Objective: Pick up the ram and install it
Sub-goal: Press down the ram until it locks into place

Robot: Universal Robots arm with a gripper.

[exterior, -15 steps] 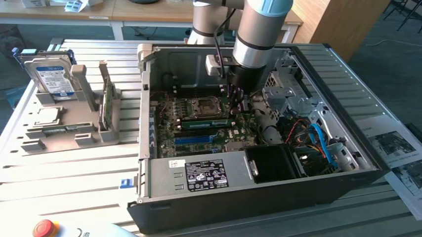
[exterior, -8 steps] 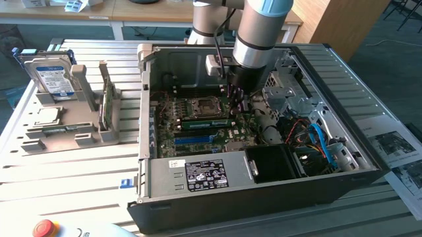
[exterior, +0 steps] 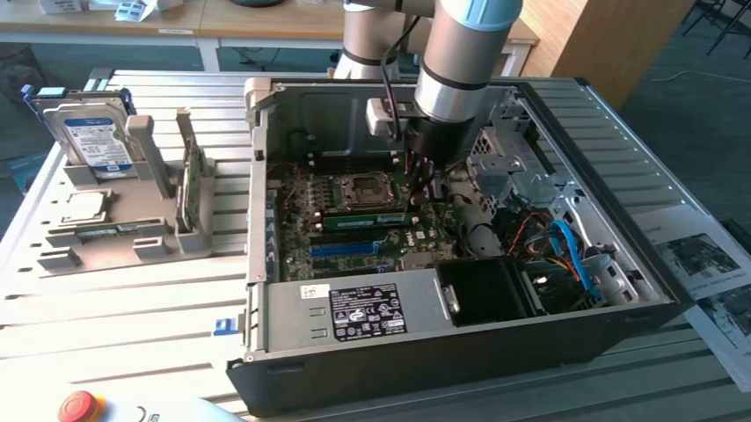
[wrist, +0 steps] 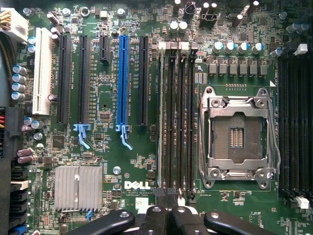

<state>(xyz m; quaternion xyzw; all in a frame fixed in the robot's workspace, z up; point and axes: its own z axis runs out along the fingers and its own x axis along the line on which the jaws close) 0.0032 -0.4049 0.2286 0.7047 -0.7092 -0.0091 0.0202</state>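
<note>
Closed end effector (wrist: 166,215) presses over the ram (wrist: 160,117) in its motherboard (wrist: 112,171) slot; firm, even, vertical pressure should seat it.

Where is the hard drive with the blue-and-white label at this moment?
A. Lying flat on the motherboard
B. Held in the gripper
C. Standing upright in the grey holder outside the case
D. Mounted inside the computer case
C: the hard drive stands upright in the grey holder on the table, on the exterior view's left of the computer case, apart from it.
</note>
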